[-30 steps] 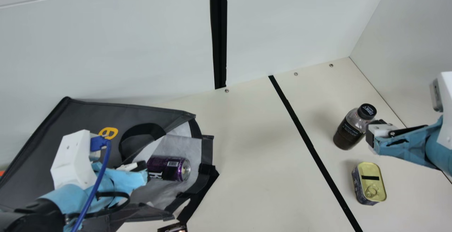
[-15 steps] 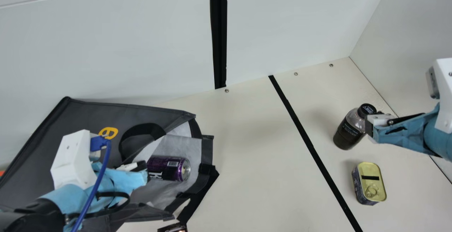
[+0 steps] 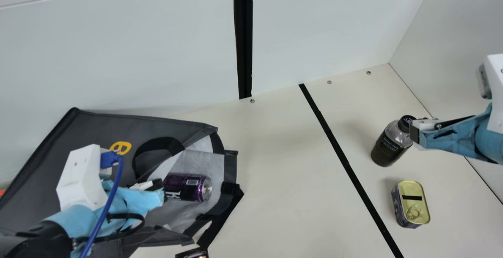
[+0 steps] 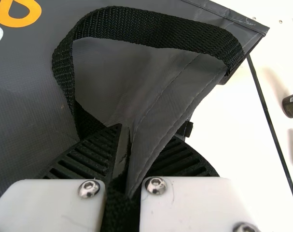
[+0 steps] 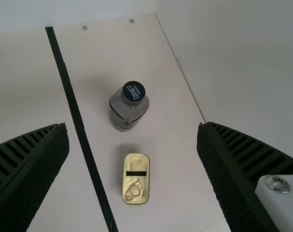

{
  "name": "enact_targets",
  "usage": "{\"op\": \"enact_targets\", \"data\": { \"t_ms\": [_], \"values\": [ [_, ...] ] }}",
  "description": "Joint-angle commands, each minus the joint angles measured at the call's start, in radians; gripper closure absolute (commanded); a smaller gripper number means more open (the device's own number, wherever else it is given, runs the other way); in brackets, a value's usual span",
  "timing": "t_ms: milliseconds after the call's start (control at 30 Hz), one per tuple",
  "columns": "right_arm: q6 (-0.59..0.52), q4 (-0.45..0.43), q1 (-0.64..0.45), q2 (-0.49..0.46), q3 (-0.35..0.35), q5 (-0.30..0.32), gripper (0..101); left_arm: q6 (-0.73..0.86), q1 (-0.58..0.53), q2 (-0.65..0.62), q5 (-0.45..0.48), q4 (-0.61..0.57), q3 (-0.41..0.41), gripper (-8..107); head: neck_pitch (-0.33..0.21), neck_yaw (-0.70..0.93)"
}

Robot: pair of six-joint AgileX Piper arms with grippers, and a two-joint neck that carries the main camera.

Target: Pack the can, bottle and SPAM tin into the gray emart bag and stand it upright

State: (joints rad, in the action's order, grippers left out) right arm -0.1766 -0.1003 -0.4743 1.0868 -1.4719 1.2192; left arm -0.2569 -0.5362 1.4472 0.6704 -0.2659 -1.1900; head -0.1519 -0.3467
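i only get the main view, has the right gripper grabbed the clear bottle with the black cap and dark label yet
Observer: No. In the right wrist view, the right gripper is wide open, with nothing clamped in it, and the bottle lies beyond its fingertips.

Operator: ok and what has the left gripper got at the gray fabric bag with black handles

Observer: The left wrist view shows gray fabric at the bag's edge pinched between the fingers of the left gripper.
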Motion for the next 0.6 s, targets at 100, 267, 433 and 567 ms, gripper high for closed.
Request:
{"op": "enact_targets", "data": {
  "t_ms": [100, 267, 433, 567],
  "values": [
    [-0.040, 0.066, -0.053, 0.026, -0.006, -0.004, 6, 0.000, 0.000, 0.000, 0.000, 0.000, 0.000, 107, -0.023, -0.002],
    [-0.090, 0.129, -0.112, 0.055, -0.005, -0.014, 6, 0.000, 0.000, 0.000, 0.000, 0.000, 0.000, 107, -0.023, -0.002],
    [-0.136, 0.181, -0.161, 0.084, -0.005, -0.023, 6, 0.000, 0.000, 0.000, 0.000, 0.000, 0.000, 107, -0.023, -0.002],
    [-0.167, 0.215, -0.192, 0.109, -0.002, -0.031, 6, 0.000, 0.000, 0.000, 0.000, 0.000, 0.000, 107, -0.023, -0.002]
  ]
}}
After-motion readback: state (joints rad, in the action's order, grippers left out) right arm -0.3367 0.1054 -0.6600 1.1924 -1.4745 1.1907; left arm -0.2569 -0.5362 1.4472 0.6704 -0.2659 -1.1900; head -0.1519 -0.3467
